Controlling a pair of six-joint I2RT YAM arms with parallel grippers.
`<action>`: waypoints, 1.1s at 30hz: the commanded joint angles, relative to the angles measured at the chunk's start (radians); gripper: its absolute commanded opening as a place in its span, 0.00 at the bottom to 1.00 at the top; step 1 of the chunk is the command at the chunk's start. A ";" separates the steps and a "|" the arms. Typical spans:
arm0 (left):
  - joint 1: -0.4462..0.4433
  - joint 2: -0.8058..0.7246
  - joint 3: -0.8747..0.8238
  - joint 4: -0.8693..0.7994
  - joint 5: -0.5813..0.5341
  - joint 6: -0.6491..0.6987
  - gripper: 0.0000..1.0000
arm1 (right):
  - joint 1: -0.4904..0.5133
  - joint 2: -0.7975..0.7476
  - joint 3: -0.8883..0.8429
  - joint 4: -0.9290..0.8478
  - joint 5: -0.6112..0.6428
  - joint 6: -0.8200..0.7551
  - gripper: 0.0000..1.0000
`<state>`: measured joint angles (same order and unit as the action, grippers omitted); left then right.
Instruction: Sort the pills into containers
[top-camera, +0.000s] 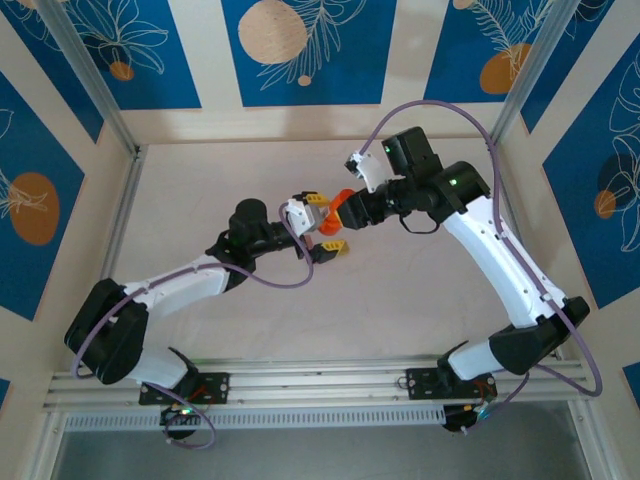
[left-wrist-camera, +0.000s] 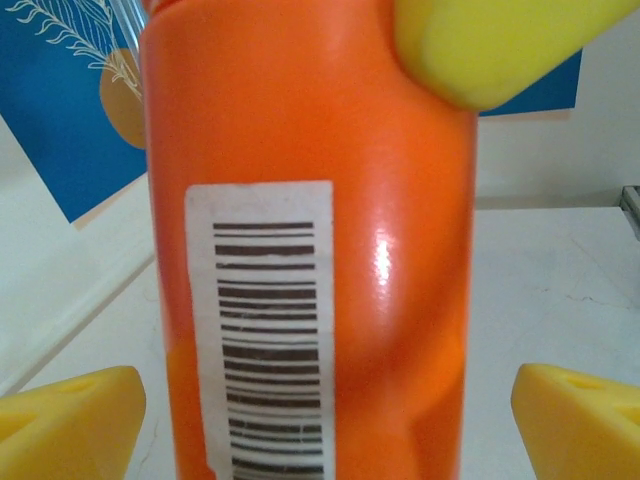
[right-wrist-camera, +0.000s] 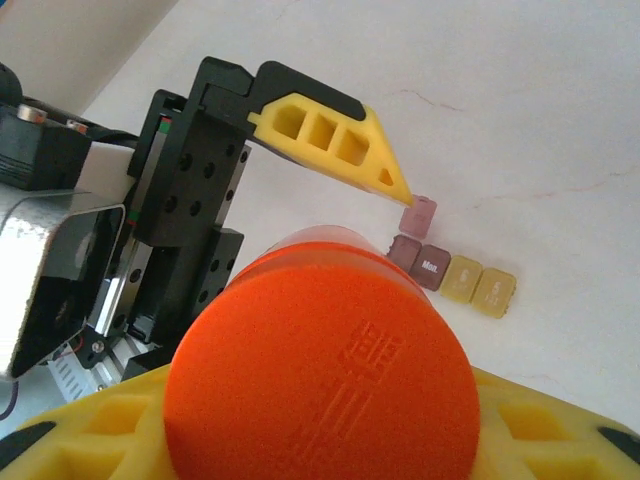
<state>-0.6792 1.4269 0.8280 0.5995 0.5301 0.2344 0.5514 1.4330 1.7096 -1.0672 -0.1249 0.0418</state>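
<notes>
An orange bottle (top-camera: 331, 226) with a barcode label (left-wrist-camera: 265, 330) hangs above the middle of the table. My right gripper (right-wrist-camera: 320, 440) is shut on its round end, with yellow fingers (right-wrist-camera: 560, 430) on both sides. My left gripper (left-wrist-camera: 325, 425) is open around the bottle's body; its fingertips (left-wrist-camera: 70, 420) stand either side, with a gap on the right. The containers (right-wrist-camera: 450, 272) are a short row of small square cells, reddish-brown then tan-yellow. They lie on the table just beyond the bottle. The pills are hidden.
The left gripper's black body and yellow finger (right-wrist-camera: 340, 140) sit close beside the bottle in the right wrist view. The white table (top-camera: 420, 290) is walled by blue and cream panels. Metal posts (top-camera: 90, 80) stand at its back corners.
</notes>
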 joint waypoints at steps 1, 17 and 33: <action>-0.008 0.012 0.041 0.027 0.040 -0.020 0.94 | 0.011 0.011 0.027 -0.017 -0.037 -0.013 0.40; -0.012 0.024 0.091 -0.090 0.057 0.002 0.87 | 0.018 0.016 0.027 -0.042 -0.006 -0.028 0.40; -0.017 0.023 0.100 -0.121 0.092 0.021 0.67 | 0.030 0.020 0.032 -0.059 -0.004 -0.037 0.40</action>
<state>-0.6857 1.4441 0.8959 0.4881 0.5846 0.2363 0.5762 1.4517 1.7107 -1.1057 -0.1238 0.0261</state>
